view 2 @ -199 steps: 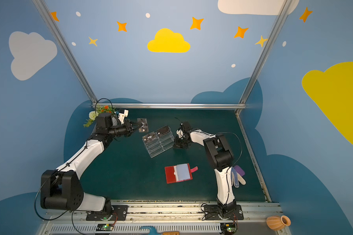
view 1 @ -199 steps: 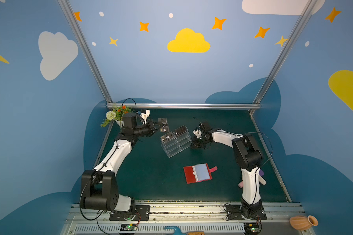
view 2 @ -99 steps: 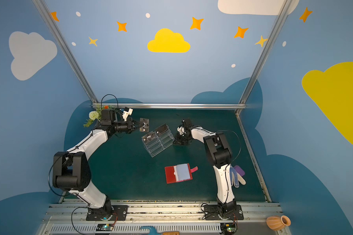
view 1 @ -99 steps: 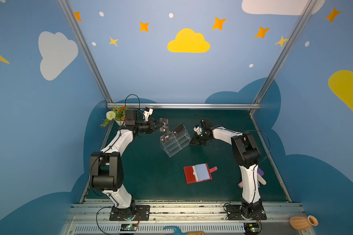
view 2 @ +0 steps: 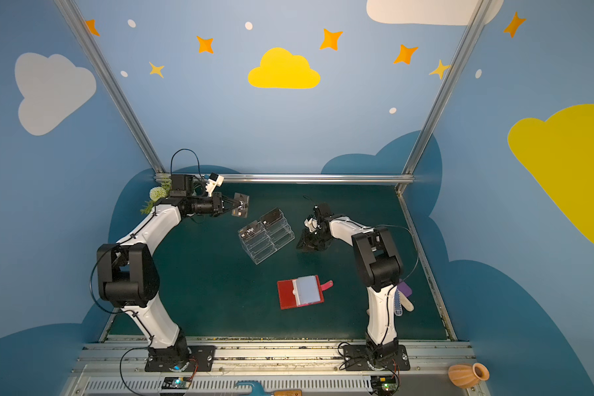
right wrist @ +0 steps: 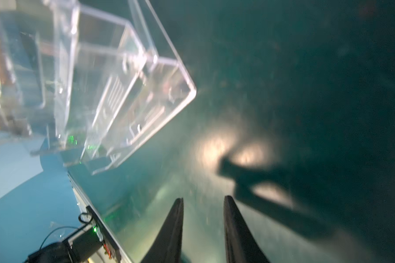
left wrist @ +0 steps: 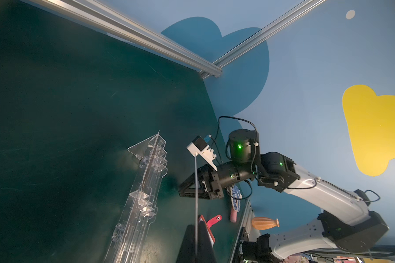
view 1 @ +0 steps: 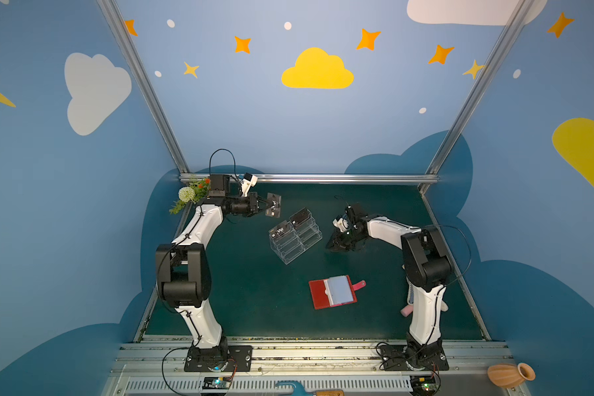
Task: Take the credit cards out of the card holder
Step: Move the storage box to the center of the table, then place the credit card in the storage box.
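My left gripper (view 1: 270,206) (left wrist: 195,232) is shut on a dark credit card (view 1: 275,198) (view 2: 241,205), held in the air behind the clear stand. In the left wrist view the card (left wrist: 195,182) shows edge-on as a thin line. Two more credit cards stand in the stand's upper slots, one lettered "Vip" (view 1: 280,230) and one plain (view 1: 299,216). The card holder (view 1: 323,294) (view 2: 287,294), a red booklet, lies open on the mat, grey sleeves up and pink tab (view 1: 359,285) to the right. Low over the mat, right of the stand, my right gripper (view 1: 333,245) (right wrist: 203,200) is open and empty.
The clear acrylic tiered stand (view 1: 295,240) (right wrist: 128,95) sits mid-table. Flowers (view 1: 189,195) are at the back left corner. A brush with a pink handle (view 1: 408,308) lies by the right arm's base. A clay vase (view 1: 510,373) stands outside the front rail.
My right gripper's jaws have parted from nearly shut to open. The left arm has swung its elbow down and toward the back while still holding the card near the same spot.
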You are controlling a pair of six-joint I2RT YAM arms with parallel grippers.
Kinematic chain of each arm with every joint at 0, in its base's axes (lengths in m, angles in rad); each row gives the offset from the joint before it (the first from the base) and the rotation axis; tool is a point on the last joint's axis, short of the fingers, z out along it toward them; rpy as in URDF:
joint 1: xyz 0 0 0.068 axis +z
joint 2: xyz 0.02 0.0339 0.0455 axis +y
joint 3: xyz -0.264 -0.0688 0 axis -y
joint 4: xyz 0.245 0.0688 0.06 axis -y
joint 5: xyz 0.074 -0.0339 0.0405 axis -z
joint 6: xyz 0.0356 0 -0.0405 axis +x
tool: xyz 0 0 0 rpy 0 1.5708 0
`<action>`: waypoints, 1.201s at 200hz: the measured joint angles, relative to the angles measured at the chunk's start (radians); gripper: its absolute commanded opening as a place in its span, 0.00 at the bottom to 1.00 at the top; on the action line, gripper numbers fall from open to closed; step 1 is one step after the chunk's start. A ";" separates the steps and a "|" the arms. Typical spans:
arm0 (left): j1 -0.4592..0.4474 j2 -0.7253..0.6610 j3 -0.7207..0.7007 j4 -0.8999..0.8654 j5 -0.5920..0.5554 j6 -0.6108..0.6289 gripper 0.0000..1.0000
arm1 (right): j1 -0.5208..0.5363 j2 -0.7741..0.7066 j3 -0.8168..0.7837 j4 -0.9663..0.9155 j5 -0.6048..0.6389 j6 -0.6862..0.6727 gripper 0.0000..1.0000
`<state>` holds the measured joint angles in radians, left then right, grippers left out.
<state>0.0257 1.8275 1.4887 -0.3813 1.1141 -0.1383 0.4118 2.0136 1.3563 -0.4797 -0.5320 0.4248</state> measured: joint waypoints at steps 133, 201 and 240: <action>0.000 0.107 0.067 -0.225 -0.092 0.225 0.04 | -0.003 -0.174 -0.087 -0.061 -0.012 -0.026 0.32; 0.000 0.116 0.084 -0.270 -0.128 0.282 0.04 | -0.004 -0.174 -0.094 -0.065 -0.028 -0.047 0.33; -0.003 0.117 0.084 -0.286 -0.144 0.307 0.04 | -0.005 -0.174 -0.094 -0.066 -0.040 -0.059 0.32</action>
<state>0.0231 1.9442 1.5730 -0.6678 0.9699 0.1692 0.4065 1.8397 1.2621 -0.5453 -0.5716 0.3660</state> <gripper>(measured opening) 0.047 0.323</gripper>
